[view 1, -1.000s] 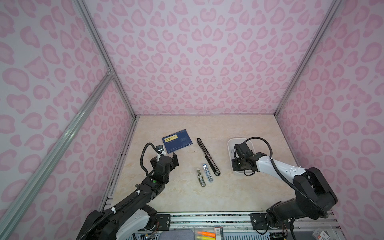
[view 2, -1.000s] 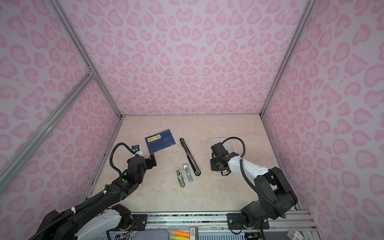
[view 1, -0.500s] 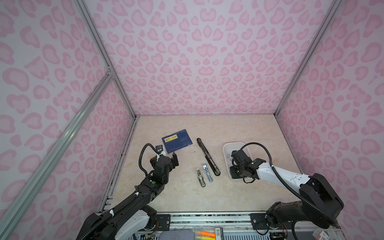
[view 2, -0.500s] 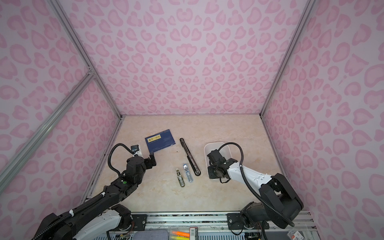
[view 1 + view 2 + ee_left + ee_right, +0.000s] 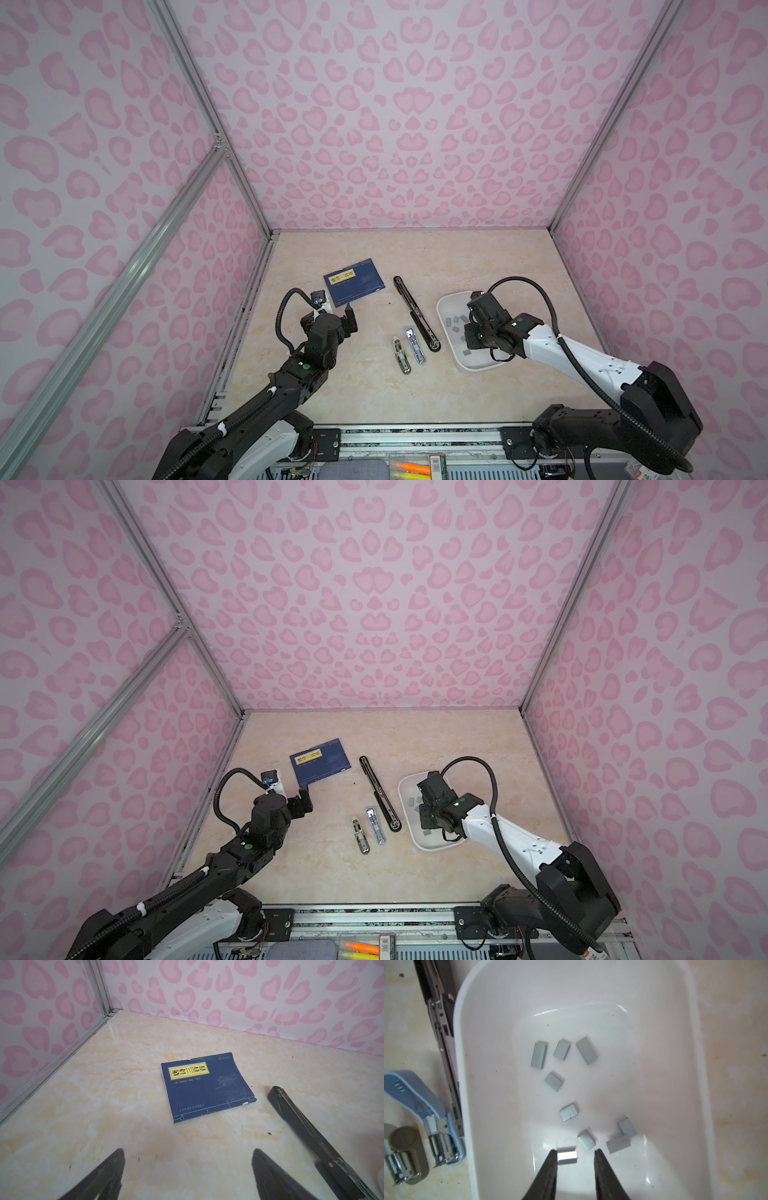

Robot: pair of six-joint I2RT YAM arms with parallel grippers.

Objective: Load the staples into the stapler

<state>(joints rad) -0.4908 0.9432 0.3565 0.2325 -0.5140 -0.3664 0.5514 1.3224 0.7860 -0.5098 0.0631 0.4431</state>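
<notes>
The pale marbled counter (image 5: 374, 257) carries five things. A blue book (image 5: 354, 282) lies flat at the far left. Right of it, a long black stapler (image 5: 415, 313) lies opened out, running from far to near. Two small staplers, blue (image 5: 415, 351) and olive (image 5: 401, 357), lie side by side just left of its near end. A white tray (image 5: 451, 300) sits just beside it on the right.

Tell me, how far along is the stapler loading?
Done: the blue stapler lies open. In hand: the right gripper is above the staple strips in the white tray, jaws not yet closed. Still to do: lifting one and loading it; the left gripper is open and empty.
</notes>
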